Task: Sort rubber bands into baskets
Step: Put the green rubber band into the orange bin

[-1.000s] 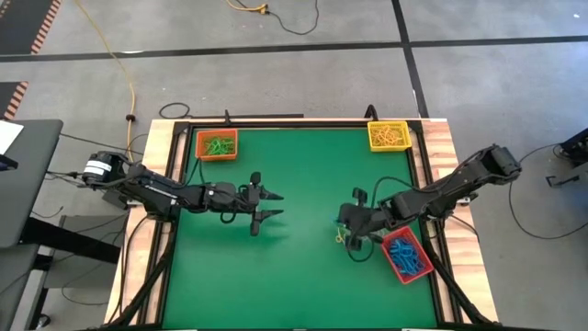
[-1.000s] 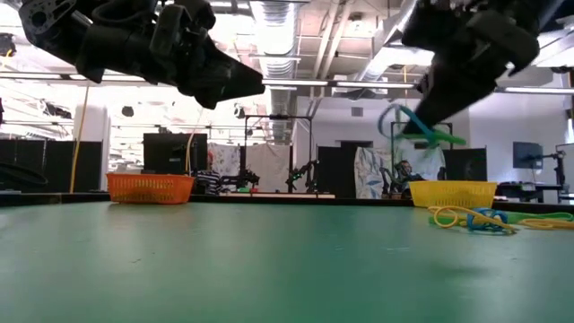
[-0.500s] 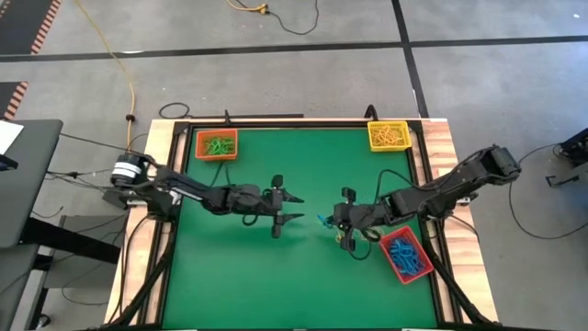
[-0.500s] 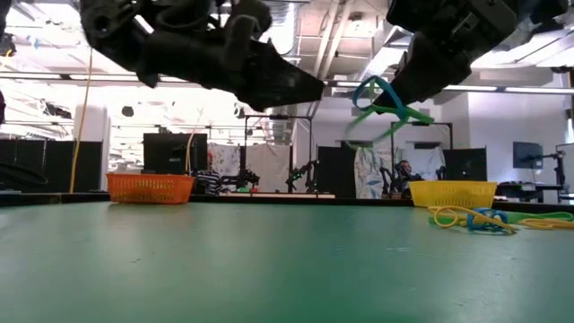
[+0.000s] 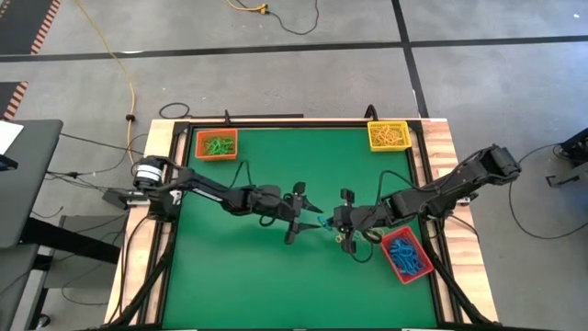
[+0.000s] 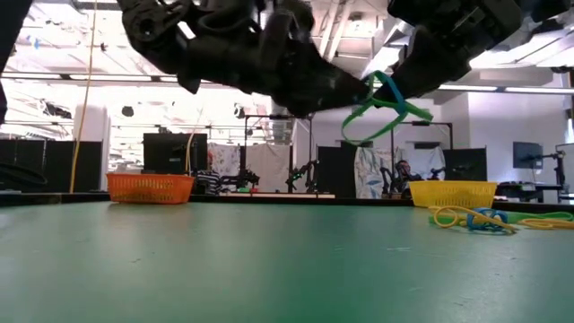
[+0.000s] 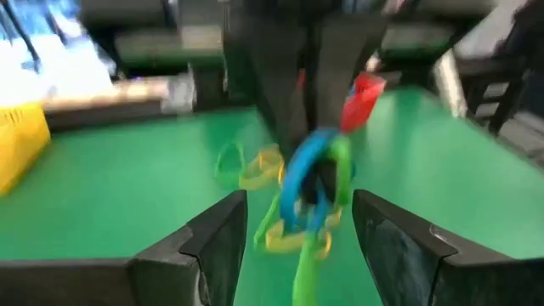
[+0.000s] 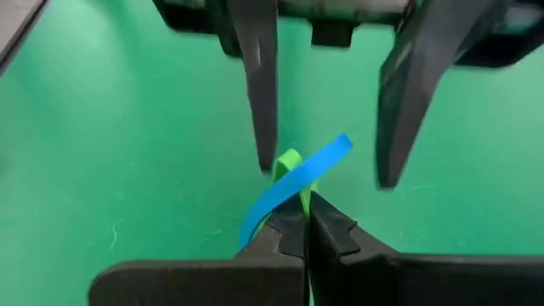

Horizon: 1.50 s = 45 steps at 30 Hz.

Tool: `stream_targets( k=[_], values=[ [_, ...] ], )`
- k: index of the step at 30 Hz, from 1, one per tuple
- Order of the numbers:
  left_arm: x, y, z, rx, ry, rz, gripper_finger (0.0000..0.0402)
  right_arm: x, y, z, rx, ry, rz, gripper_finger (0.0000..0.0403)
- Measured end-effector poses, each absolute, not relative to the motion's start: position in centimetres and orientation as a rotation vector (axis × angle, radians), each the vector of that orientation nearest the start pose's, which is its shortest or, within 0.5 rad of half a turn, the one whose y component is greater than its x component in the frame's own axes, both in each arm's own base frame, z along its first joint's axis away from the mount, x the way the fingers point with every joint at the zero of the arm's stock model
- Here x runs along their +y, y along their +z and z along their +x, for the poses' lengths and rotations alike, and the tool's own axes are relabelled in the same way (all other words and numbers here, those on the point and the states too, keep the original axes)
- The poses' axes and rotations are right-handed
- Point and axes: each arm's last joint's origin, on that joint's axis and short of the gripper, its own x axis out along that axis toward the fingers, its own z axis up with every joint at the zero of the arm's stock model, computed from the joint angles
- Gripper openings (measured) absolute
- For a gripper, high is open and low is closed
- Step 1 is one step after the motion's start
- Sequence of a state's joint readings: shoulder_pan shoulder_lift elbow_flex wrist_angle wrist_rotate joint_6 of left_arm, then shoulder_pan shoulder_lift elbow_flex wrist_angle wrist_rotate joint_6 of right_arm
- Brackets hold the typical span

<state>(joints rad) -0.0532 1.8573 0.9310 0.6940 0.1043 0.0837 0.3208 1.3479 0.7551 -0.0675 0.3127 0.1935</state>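
Above the middle of the green table, my right gripper (image 5: 336, 222) is shut on a blue and a green rubber band (image 6: 381, 106). My left gripper (image 5: 310, 217) faces it, open; its two fingers (image 8: 260, 93) stand on either side of the held bands (image 7: 310, 174), and I see no touch. A small heap of loose rubber bands (image 6: 471, 218) lies on the table under the right gripper. The orange basket (image 5: 217, 144) with green bands sits at the far left, the yellow basket (image 5: 388, 135) at the far right, and the red basket (image 5: 405, 255) with blue bands at the near right. My right gripper pinches the blue band and the green band together between its two fingertips (image 8: 293, 223). The held spot (image 8: 299, 194) is where the two bands cross. The bands stick out beyond the tips toward the left gripper, lifted clear of the table.
Wooden rails (image 5: 154, 211) edge the table on the left and right. Open green surface (image 5: 239, 276) lies toward the near left. The room beyond the far edge holds racks and screens.
My left gripper has travelled toward the table's right edge, from left of centre up to the right gripper, until its fingers flank the held bands. My right gripper has stayed about where it was but tipped upward, swinging the bands up and toward the left gripper.
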Motion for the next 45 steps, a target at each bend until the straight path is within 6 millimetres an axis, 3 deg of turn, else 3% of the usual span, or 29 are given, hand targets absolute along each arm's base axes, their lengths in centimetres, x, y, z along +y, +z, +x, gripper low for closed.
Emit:
stream_targets(
  k=[7,26,30,36,41,45],
  values=[
    [-2.4,17.0,39.5,0.273,-0.168,0.076,0.0188,7.7,21.5,26.2,0.632,-0.057,-0.021,0.0019],
    [-2.1,15.9,39.1,0.402,-0.115,0.092,0.0155,7.7,21.4,26.2,0.638,-0.052,-0.030,0.0020],
    [-1.9,15.8,39.1,0.402,-0.103,0.111,0.0115,7.7,21.4,26.1,0.642,-0.054,-0.027,0.0020],
    [-1.6,15.3,38.9,0.463,-0.065,0.160,0.0014,7.6,21.1,25.9,0.684,-0.067,-0.017,0.0020],
    [-1.2,15.2,38.8,0.481,-0.055,0.167,0.0001,7.6,20.9,25.7,0.707,-0.084,0.007,0.0037],
    [-0.7,15.6,38.5,0.506,0.003,0.201,0.0000,7.5,20.9,25.7,0.706,-0.089,0.017,0.0089]
  ],
)
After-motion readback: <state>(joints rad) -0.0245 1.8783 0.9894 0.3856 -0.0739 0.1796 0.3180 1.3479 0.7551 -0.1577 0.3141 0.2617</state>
